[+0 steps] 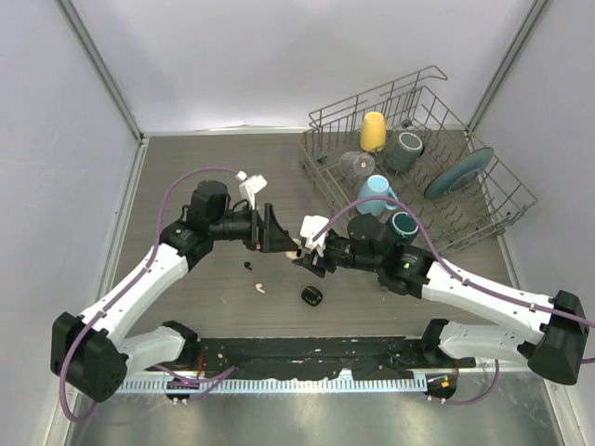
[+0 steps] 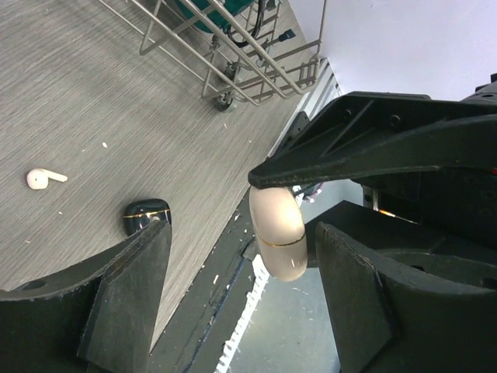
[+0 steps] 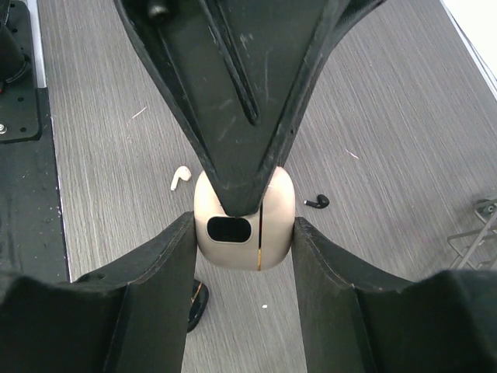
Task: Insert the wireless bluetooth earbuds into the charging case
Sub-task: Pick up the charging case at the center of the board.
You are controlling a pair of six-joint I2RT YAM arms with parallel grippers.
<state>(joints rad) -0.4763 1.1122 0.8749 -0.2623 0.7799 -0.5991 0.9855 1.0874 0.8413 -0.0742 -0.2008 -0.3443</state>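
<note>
A cream charging case (image 3: pixel 245 225) with a thin gold seam hangs above the table, and my right gripper (image 3: pixel 243 235) is shut on its sides. My left gripper (image 2: pixel 241 249) faces it with its jaws open on either side of the same case (image 2: pixel 277 233), with gaps showing; one left finger overlaps the case's top in the right wrist view. On the table lie a cream-white earbud (image 3: pixel 180 177), also visible as a pale speck (image 1: pixel 260 286) from above, and a black earbud (image 3: pixel 317 202). A closed black case (image 1: pixel 311 295) rests near the front.
A wire dish rack (image 1: pixel 502 200) with cups and a plate stands at the back right. The black rail (image 1: pixel 307 358) with the arm bases runs along the near edge. Grey walls close in the left and back sides.
</note>
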